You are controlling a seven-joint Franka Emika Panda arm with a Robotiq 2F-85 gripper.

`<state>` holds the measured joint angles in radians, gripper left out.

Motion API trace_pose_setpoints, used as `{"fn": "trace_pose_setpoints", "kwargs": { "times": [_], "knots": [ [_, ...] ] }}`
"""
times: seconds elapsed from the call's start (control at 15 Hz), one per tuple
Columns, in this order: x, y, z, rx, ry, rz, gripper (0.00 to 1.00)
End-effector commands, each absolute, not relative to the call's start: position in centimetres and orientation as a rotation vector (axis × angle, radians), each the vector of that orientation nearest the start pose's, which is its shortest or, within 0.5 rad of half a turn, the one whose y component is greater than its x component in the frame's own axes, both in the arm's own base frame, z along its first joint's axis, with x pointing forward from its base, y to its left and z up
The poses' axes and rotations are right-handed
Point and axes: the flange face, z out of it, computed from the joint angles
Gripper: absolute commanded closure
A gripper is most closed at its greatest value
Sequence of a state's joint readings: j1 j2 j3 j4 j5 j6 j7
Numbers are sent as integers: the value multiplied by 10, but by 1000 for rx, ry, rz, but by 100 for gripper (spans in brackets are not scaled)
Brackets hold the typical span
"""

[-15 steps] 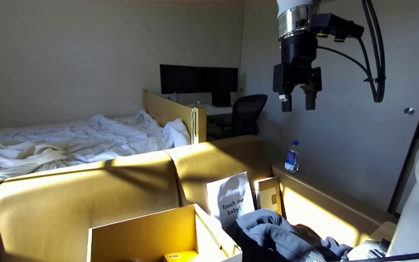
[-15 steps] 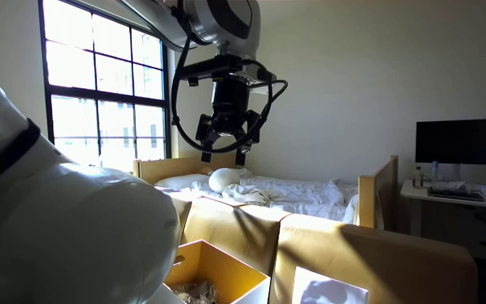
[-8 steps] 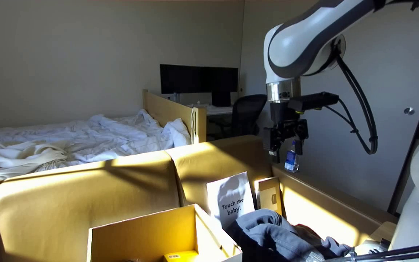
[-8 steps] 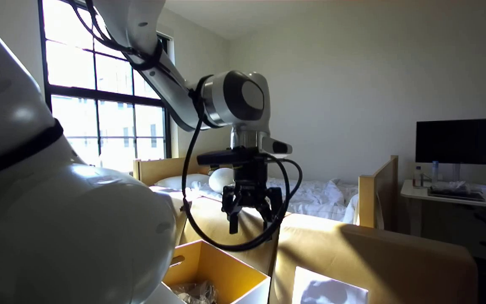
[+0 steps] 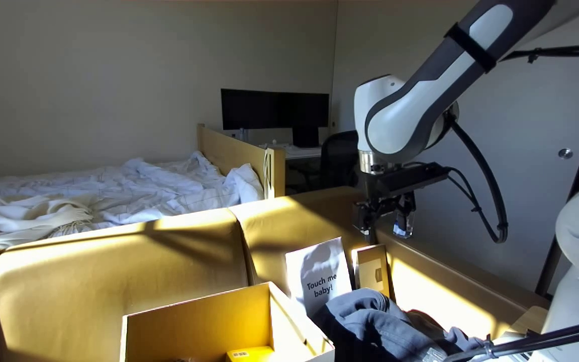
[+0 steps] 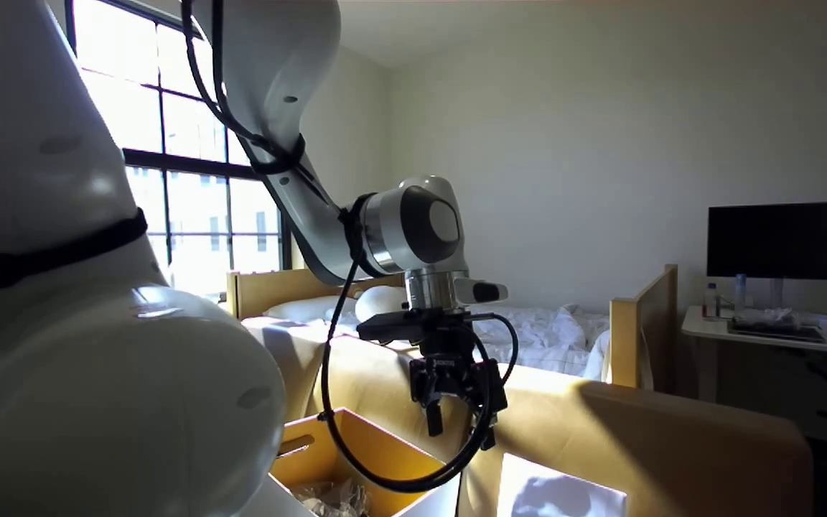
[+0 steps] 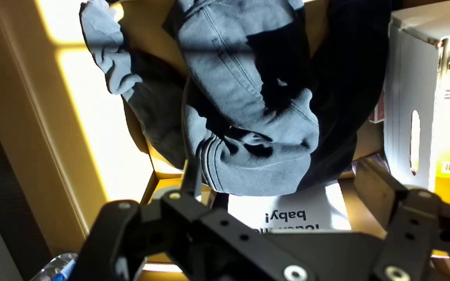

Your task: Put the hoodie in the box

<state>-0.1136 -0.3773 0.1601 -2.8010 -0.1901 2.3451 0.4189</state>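
Observation:
The blue-grey hoodie (image 5: 380, 327) lies crumpled on the sofa seat; it also fills the middle of the wrist view (image 7: 248, 97). The box (image 5: 199, 322) stands beside it, open at the top, and shows in an exterior view (image 6: 392, 467) and at the right of the wrist view (image 7: 408, 101). A yellow item (image 5: 249, 354) and clear plastic (image 6: 334, 495) lie inside it. My gripper (image 5: 390, 230) points down above the sofa, higher than the hoodie and apart from it. Its fingers are spread wide with nothing between them, in an exterior view (image 6: 461, 429) and the wrist view (image 7: 285, 177).
A white "Touch me baby!" sign (image 5: 317, 276) leans on the sofa back (image 5: 118, 266) behind the hoodie. A small carton (image 5: 372, 271) stands beside it. A water bottle (image 5: 403, 229) stands on the sofa arm, partly behind the gripper. A bed (image 5: 118, 191) is behind the sofa.
The arm has come down a long way from high above, and the gripper is now near the sofa back's top. It stays open. The hoodie and box have not moved.

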Motion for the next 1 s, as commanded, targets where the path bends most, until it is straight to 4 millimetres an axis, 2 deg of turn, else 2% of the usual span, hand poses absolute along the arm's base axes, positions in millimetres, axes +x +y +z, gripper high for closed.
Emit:
{"fn": "trace_pose_setpoints", "kwargs": {
  "times": [0.0,0.13,0.2,0.53,0.67,0.73,0.8,0.87,0.93],
  "knots": [
    [361,4,300,-3342,411,89,0],
    [372,-4,269,-3380,409,150,0],
    [373,-10,247,-3414,388,218,0],
    [362,-39,160,-3471,346,639,0],
    [370,-48,127,-3501,378,729,0],
    [388,-50,119,-3463,411,775,0],
    [398,-52,122,-3415,409,790,0],
    [374,-50,132,-3447,393,720,0],
    [387,-51,124,-3432,412,741,0]
  ]
}}
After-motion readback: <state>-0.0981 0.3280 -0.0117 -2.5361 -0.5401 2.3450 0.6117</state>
